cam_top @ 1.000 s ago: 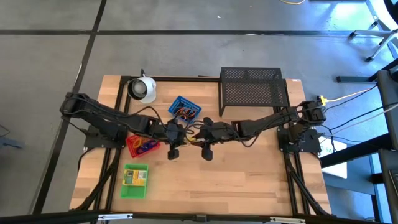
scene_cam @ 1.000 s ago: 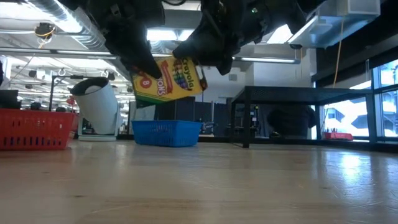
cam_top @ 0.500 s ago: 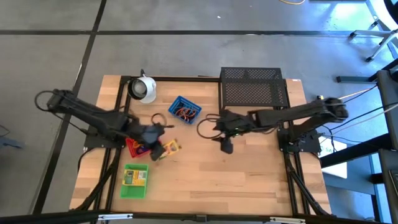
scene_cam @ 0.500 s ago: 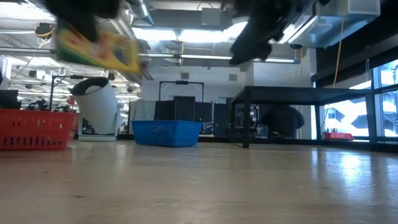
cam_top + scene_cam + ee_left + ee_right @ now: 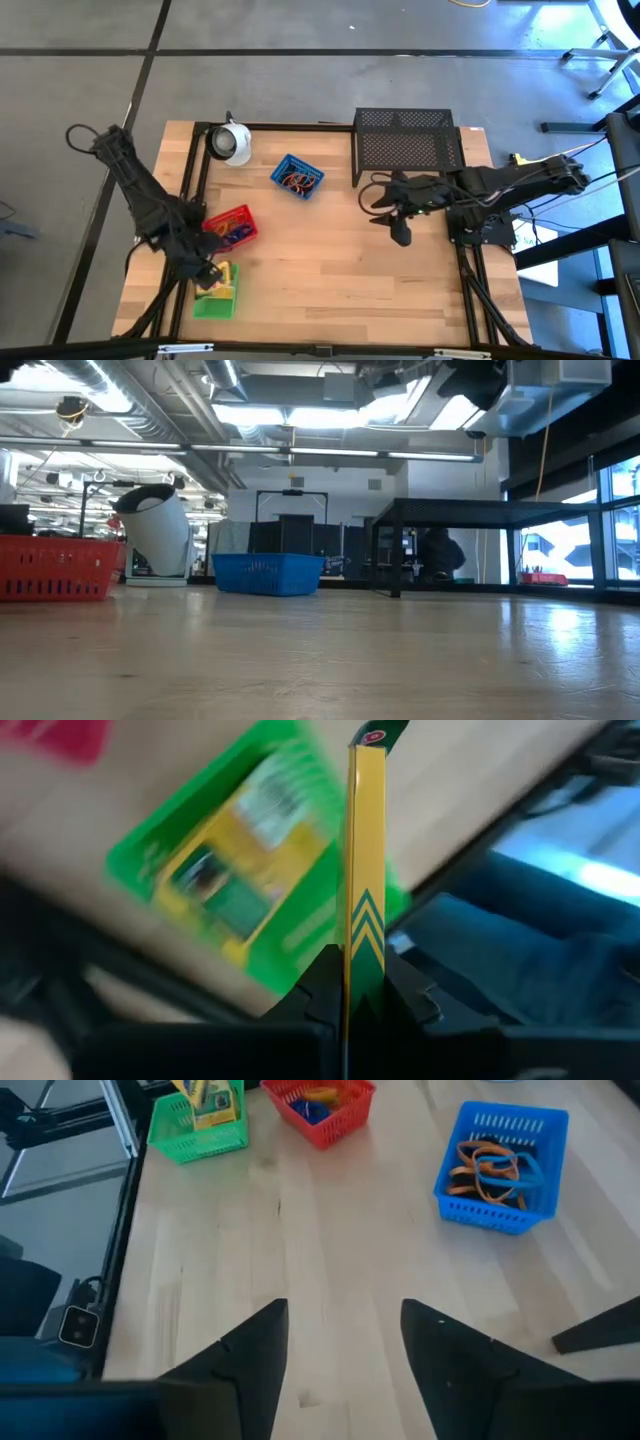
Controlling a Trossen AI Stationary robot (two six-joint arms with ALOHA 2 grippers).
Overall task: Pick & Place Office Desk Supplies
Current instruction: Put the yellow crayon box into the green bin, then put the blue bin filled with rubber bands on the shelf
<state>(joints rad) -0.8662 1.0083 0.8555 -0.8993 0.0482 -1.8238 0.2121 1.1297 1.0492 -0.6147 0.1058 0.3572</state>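
My left gripper hangs over the green tray near the table's near left corner, shut on a yellow-green crayon box. A second such box lies flat in that tray. The red tray with coloured loops stands just beyond it. The blue tray with orange and blue loops stands farther back. My right gripper is open and holds nothing, above bare table near the right edge. My left gripper pinches the crayon box by its two broad faces, at the end nearest the wrist, one finger on each face. The fingers slant downward. The box sticks out beyond the fingertips, edge-on to the wrist camera, lifted clear above the green tray.
A white round object stands at the far left and a black wire-mesh rack at the far right, just behind my right arm. Bare wood lies across the table's middle and near side.
My right gripper has let go of the crayon box, opened, and drawn back up toward the table's right edge. My left gripper has carried the box from the table's middle toward the near left corner, over the green tray, rolling so the box stands edge-on.
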